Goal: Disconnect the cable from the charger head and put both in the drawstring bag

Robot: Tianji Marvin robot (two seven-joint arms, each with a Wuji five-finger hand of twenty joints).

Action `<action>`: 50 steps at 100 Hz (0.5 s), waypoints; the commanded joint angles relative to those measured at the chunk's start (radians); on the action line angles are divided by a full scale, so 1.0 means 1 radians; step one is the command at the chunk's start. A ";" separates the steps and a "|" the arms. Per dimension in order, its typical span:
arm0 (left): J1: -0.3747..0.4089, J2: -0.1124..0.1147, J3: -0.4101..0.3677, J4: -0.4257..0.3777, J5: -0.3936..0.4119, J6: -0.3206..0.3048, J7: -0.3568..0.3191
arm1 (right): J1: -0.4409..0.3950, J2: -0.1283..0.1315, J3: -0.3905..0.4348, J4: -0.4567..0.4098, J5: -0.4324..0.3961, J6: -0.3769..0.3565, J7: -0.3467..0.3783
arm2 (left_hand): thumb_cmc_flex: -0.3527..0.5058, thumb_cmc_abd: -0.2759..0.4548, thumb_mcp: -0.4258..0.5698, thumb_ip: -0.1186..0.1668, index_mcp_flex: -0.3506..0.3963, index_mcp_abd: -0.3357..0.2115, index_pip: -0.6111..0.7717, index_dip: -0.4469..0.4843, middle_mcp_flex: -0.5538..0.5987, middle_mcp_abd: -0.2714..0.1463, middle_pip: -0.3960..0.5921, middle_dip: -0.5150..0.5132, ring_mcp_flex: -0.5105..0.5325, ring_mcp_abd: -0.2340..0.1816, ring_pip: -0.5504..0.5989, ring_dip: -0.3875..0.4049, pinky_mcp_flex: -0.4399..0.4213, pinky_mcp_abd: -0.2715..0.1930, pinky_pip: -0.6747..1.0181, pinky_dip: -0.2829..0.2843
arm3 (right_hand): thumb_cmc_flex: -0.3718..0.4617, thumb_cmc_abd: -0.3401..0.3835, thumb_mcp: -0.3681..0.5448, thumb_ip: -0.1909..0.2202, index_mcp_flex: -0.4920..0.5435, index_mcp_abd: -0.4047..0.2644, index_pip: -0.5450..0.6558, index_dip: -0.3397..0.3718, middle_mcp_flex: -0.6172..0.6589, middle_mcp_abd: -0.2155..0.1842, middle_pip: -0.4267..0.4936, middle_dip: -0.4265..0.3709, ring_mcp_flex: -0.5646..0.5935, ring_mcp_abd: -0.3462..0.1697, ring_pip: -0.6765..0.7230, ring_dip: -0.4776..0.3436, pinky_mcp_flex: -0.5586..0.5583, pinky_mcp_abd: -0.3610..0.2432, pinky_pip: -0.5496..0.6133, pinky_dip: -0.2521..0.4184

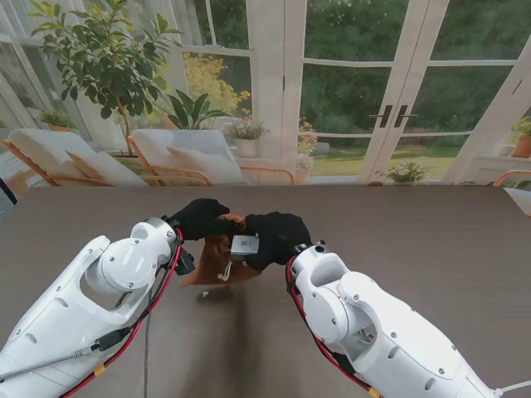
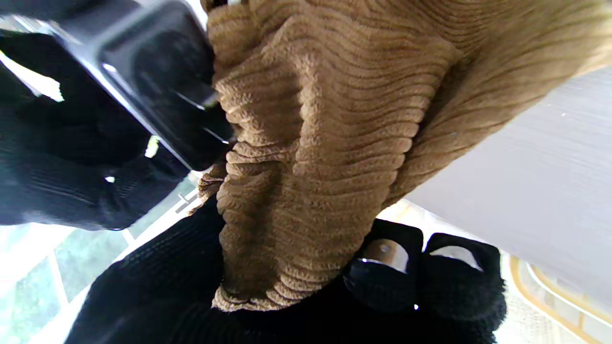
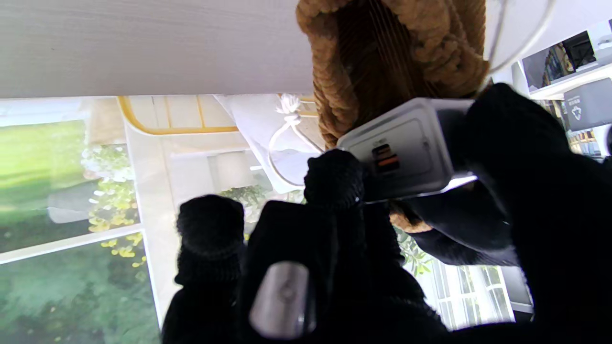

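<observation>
- Fingers point(image 3: 334, 181) of right hand point(image 1: 278, 236) pinch charger point(image 1: 245, 245) at bag point(image 1: 217, 261) mouth, port empty, ready to drop in.
- Left hand point(image 1: 199, 217) grips bag rim, holding it open.

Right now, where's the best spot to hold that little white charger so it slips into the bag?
Probably by its two flat sides, as the right hand does now, coming from the port end. That leaves the far end of the charger free to enter the mouth of the bag.
</observation>
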 commanded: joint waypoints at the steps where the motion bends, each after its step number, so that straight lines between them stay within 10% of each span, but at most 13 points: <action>1: -0.001 -0.001 0.000 -0.004 -0.002 -0.009 -0.031 | 0.010 -0.006 -0.002 0.011 -0.007 0.014 0.018 | 0.005 0.052 0.024 -0.028 0.009 0.074 0.006 0.004 0.016 -0.007 0.009 -0.004 0.028 -0.043 0.027 -0.001 0.022 0.023 0.063 -0.009 | 0.121 0.141 0.109 0.052 0.140 -0.092 0.273 0.098 0.067 0.013 0.026 0.013 -0.001 -0.068 0.050 0.016 0.469 -0.028 0.060 0.033; 50: 0.007 0.008 -0.002 -0.010 0.012 -0.051 -0.058 | 0.043 0.001 -0.010 0.044 -0.023 0.045 0.059 | 0.009 0.053 0.016 -0.026 0.008 0.073 0.006 0.002 0.009 -0.005 0.009 0.000 0.021 -0.041 0.026 0.005 0.008 0.012 0.059 -0.011 | 0.123 0.145 0.102 0.051 0.140 -0.081 0.272 0.101 0.071 0.017 0.026 0.012 -0.001 -0.070 0.061 0.021 0.472 -0.030 0.069 0.034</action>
